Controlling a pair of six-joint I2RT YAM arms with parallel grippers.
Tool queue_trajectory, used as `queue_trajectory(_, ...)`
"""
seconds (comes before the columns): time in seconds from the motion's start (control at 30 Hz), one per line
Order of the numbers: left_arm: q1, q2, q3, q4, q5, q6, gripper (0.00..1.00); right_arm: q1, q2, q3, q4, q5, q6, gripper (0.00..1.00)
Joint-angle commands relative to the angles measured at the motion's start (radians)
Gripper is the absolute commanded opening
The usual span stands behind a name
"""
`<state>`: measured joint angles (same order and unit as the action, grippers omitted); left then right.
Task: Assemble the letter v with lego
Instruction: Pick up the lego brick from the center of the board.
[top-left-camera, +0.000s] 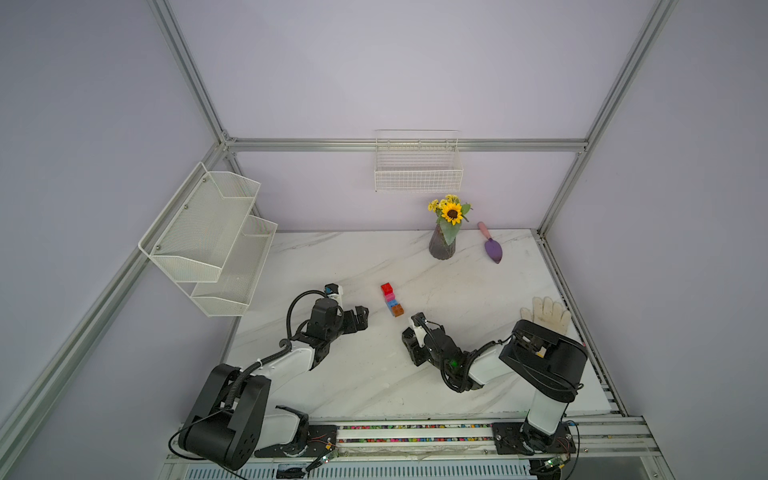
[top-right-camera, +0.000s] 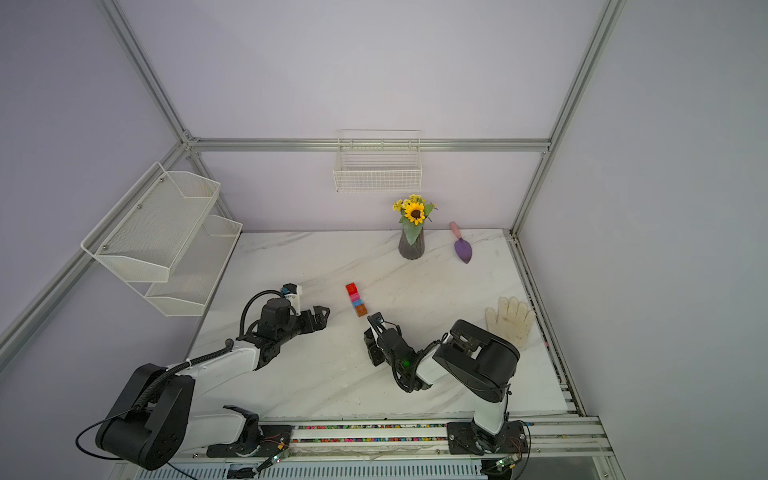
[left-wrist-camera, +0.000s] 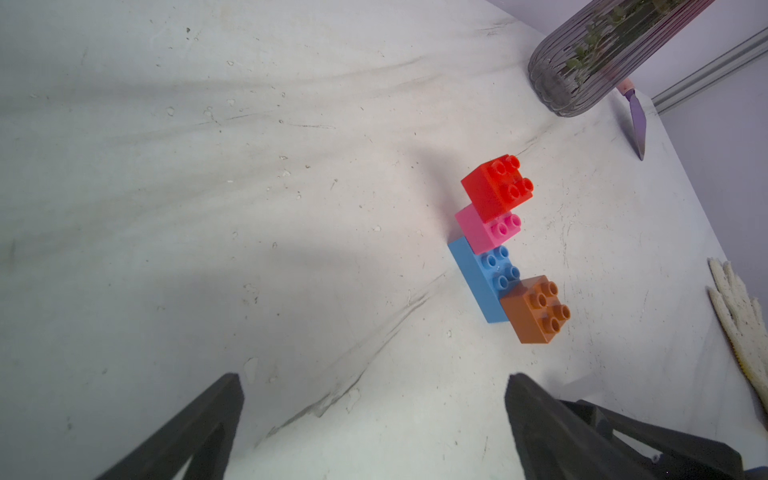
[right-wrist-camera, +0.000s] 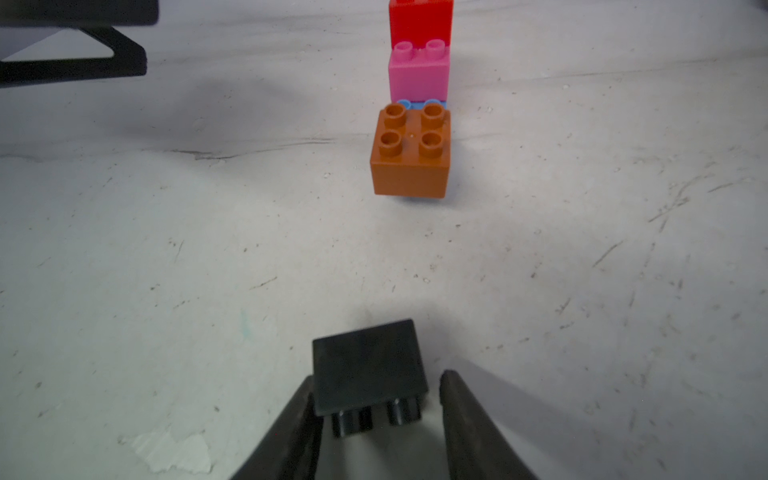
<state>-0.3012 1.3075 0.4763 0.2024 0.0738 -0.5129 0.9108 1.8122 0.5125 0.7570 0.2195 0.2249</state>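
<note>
While left hand (left-wrist-camera: 372, 376) gapes and right hand (right-wrist-camera: 377, 375) gapes astride black brick (right-wrist-camera: 368, 365), lego (top-left-camera: 390, 299) runs rearward.

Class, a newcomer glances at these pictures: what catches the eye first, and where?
A stepped stack of red, pink, light-blue and orange-brown studded plastic bricks stands mid-table. A yellow sunflower bunch in a dark ribbed vase stands at the back. A black plastic brick lies on its side between the open fingers of the right claw.
</note>
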Motion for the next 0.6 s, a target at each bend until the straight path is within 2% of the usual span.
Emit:
queue_trajectory(0.0, 0.005, 0.007, -0.005, 0.047, -0.003, -0.004, 1.0, 0.004, 0.042, -0.016, -0.107, -0.017, 0.027, 0.49)
queue_trajectory(0.07, 0.005, 0.009, -0.004, 0.047, -0.003, -0.003, 1.0, 0.005, 0.045, -0.016, -0.107, -0.02, 0.028, 0.47)
queue_trajectory(0.3, 0.005, 0.013, -0.004, 0.048, -0.005, 0.001, 1.0, 0.004, 0.019, -0.008, -0.127, -0.034, 0.041, 0.34)
queue_trajectory(0.37, 0.005, 0.015, -0.004, 0.053, -0.003, 0.001, 1.0, 0.004, -0.003, 0.015, -0.178, -0.031, 0.043, 0.26)
queue_trajectory(0.57, 0.005, 0.028, -0.004, 0.077, 0.005, -0.009, 1.0, 0.004, -0.103, 0.115, -0.336, -0.03, 0.007, 0.26)
